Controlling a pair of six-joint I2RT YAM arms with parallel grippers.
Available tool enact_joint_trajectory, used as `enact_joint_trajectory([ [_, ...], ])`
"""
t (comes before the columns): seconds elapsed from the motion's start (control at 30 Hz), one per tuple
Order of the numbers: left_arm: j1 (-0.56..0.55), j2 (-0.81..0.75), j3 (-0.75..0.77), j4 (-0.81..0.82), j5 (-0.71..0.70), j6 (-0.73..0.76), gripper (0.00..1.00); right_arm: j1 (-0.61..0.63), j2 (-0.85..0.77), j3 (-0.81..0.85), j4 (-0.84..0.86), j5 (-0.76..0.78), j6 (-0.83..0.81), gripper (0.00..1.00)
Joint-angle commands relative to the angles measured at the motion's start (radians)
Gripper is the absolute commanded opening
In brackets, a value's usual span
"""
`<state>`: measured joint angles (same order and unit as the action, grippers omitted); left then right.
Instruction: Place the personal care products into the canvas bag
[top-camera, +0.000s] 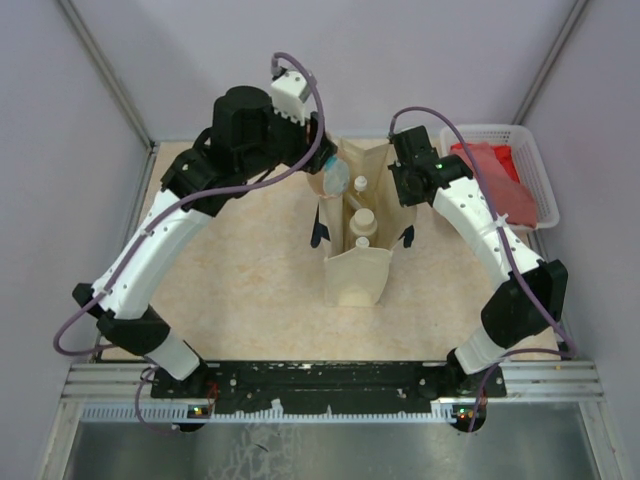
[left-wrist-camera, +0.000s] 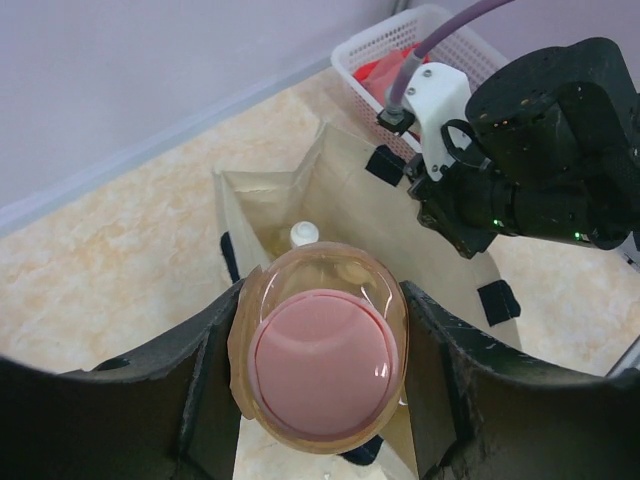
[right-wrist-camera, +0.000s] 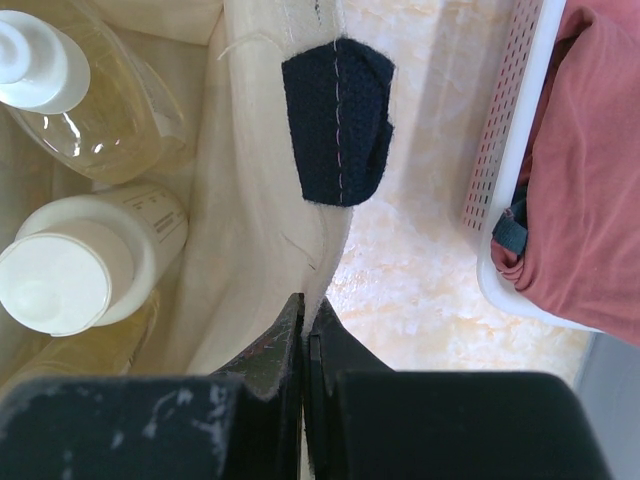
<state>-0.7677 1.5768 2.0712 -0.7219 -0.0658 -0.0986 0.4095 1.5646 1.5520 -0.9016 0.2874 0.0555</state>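
The canvas bag (top-camera: 357, 270) stands open in the middle of the table, with dark strap patches (right-wrist-camera: 338, 120) on its side. My left gripper (top-camera: 326, 172) is shut on the orange bottle with the pink cap (left-wrist-camera: 320, 360) and holds it above the bag's open far end (left-wrist-camera: 350, 205). My right gripper (right-wrist-camera: 308, 305) is shut on the bag's right rim (right-wrist-camera: 290, 200). Inside the bag lie an amber bottle with a white cap (right-wrist-camera: 95, 115), the cream bottle (right-wrist-camera: 70, 275) and part of a second amber bottle (right-wrist-camera: 85, 350). Their caps also show in the top view (top-camera: 364, 222).
A white plastic basket (top-camera: 535, 165) with red cloth (top-camera: 495, 165) stands at the back right, close to my right arm (top-camera: 490, 230). It also shows in the right wrist view (right-wrist-camera: 505, 150). Grey walls enclose the table on three sides.
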Motion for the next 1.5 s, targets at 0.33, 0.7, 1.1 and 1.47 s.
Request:
enact_joint_trajectory([
  [0.33, 0.002, 0.091, -0.092, 0.285, 0.155, -0.039, 0.00, -0.005, -0.031, 0.010, 0.015, 0.017, -0.001, 0.00],
  [0.7, 0.002, 0.108, -0.223, 0.309, 0.068, -0.015, 0.00, -0.005, -0.022, 0.017, 0.014, 0.027, -0.001, 0.00],
  [1.1, 0.001, 0.154, -0.276, 0.258, -0.126, -0.028, 0.00, -0.012, -0.023, 0.031, -0.015, 0.074, 0.004, 0.00],
  [1.47, 0.001, 0.161, -0.419, 0.358, -0.012, -0.101, 0.00, -0.012, 0.001, 0.051, -0.020, 0.072, 0.009, 0.00],
])
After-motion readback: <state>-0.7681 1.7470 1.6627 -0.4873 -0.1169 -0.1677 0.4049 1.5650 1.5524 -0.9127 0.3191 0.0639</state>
